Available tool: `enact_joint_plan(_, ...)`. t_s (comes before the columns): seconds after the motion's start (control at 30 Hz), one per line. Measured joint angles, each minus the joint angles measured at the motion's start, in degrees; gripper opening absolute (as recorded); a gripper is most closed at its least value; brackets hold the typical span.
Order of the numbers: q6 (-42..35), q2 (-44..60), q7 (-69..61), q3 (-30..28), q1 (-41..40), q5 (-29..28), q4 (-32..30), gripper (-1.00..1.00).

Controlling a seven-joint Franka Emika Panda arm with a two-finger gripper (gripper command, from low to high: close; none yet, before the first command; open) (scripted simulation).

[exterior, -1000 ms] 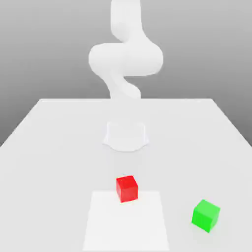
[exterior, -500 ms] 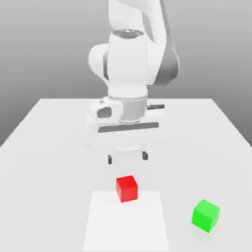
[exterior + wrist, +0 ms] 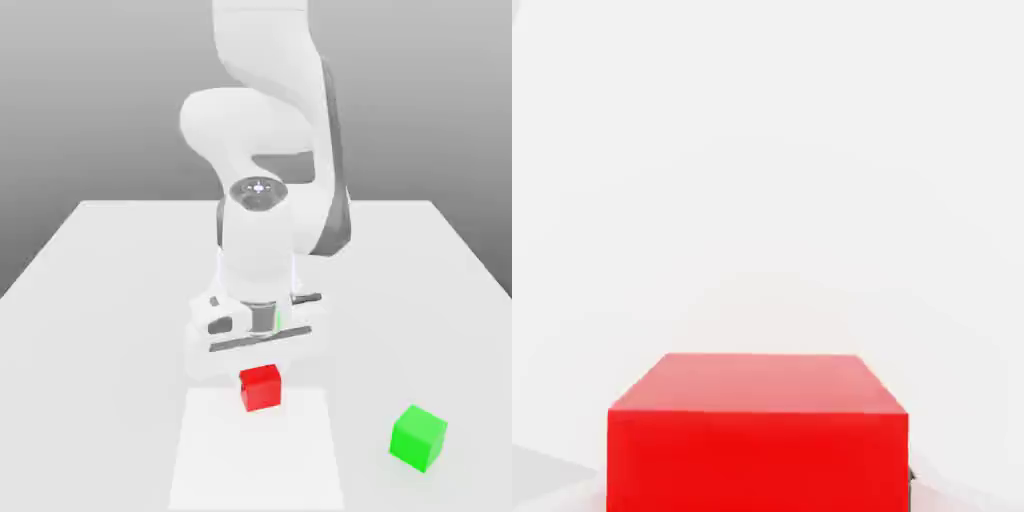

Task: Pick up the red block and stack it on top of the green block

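The arm had been brought lower than in the earlier frames, and the red block had been turned slightly, its front face squared more to the exterior view; the block was pinched between the jaws, at the arm-side edge of the pale patch on the worktop; it was seen as a plain, glossy-bright cube, partly covered from above by the hand; the green block was left unmoved, well apart, toward the exterior view's right.
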Motion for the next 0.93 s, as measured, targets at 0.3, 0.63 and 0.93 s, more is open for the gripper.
enact_joint_plan(0.3,-14.57,-14.39,1.77,1.03,1.20,-1.27,0.15,-1.00)
enact_joint_plan(0.63,-25.49,-5.20,10.00,9.17,16.30,-1.95,20.24,-1.00)
enact_joint_plan(0.93,-17.30,5.59,13.48,7.75,17.86,-5.67,22.76,1.00)
